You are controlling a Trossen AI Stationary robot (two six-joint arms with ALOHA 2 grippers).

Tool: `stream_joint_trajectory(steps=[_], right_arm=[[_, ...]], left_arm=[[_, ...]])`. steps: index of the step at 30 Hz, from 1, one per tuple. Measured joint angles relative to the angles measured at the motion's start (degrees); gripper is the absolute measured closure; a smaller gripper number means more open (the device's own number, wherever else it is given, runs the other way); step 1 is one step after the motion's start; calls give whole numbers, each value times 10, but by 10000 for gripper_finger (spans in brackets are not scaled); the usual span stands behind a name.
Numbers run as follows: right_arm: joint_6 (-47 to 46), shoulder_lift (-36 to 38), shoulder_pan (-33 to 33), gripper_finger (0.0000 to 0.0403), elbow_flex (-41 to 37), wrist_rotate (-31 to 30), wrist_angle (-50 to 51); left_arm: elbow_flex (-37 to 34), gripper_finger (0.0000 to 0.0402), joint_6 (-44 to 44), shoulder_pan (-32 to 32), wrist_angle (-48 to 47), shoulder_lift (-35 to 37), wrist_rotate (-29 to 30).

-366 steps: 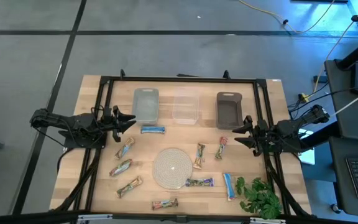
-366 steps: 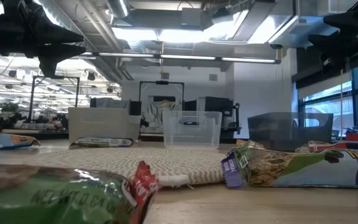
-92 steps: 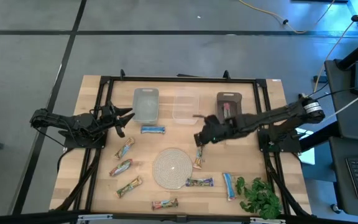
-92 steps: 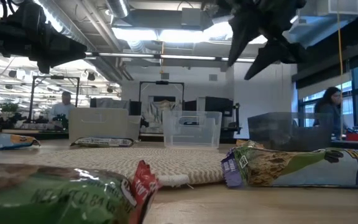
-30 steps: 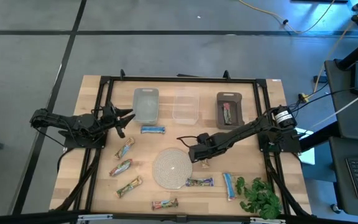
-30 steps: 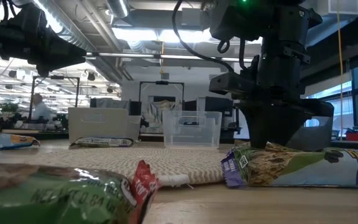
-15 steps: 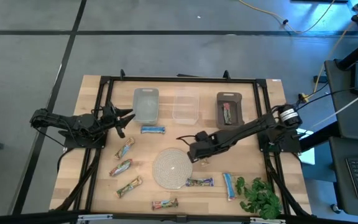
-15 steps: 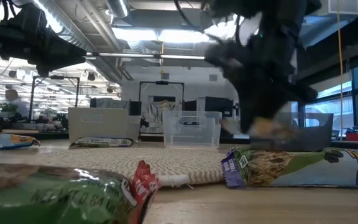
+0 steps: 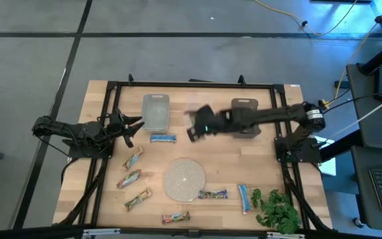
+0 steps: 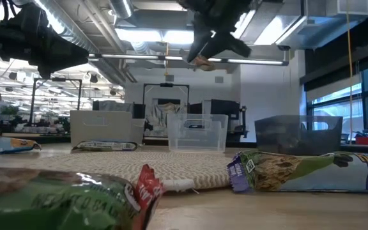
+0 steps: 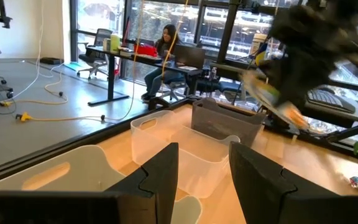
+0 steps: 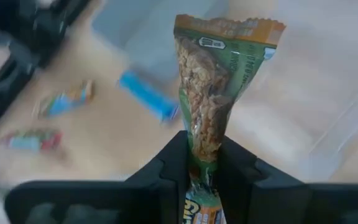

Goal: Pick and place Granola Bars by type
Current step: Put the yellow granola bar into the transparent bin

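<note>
My right gripper (image 9: 195,130) is raised over the table's far middle, near the clear bin (image 9: 198,113), and is shut on a tan-green granola bar (image 12: 211,93). In the low view that gripper (image 10: 208,39) shows high up with the bar (image 10: 202,62) under it. My left gripper (image 9: 128,126) waits open at the left, raised. Several bars lie flat on the table: a blue one (image 9: 163,138), three (image 9: 132,158) (image 9: 129,178) (image 9: 138,198) at the left, and more (image 9: 176,217) (image 9: 212,194) (image 9: 245,198) along the near side. My right gripper pinches the tan-green bar between its two fingers (image 12: 174,163) at the bar's lower part (image 12: 205,146), with the fingers across its width. The bar is lifted clear of the table, and its free crimped end (image 12: 229,26) sticks out past the fingertips.
A grey bin (image 9: 155,111), the clear bin and a dark bin (image 9: 245,105) stand in a row at the far edge. The round woven mat (image 9: 183,179) lies in the middle, and a leafy sprig (image 9: 277,210) at the near right corner. A person sits at a desk beyond the table.
My right gripper, low beside the mat's right edge with the tan-green bar, has risen and swung toward the far edge, to the clear bin. The bar has been lifted clear of the table and carried along.
</note>
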State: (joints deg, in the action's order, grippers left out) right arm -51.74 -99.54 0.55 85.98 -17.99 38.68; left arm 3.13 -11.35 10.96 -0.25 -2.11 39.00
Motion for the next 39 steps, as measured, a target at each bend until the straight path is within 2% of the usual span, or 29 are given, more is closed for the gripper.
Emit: stream_joint_trajectory(steps=[5,12,23,29,39], right_arm=[[62,1,-86,332,22,-4,1],[77,-17,-160,332,-20,0,-31],[72,-92,-172,332,-49,26,-123],[73,-125,-173,332,-49,42,-128],[94,-133,-173,331,-49,72,-129]], left_arm=[[0,265,0,0,0,0,0],[0,265,1,0,0,0,2],[0,265,0,0,0,0,0],[0,265,0,0,0,0,0],[0,265,0,0,0,0,0]])
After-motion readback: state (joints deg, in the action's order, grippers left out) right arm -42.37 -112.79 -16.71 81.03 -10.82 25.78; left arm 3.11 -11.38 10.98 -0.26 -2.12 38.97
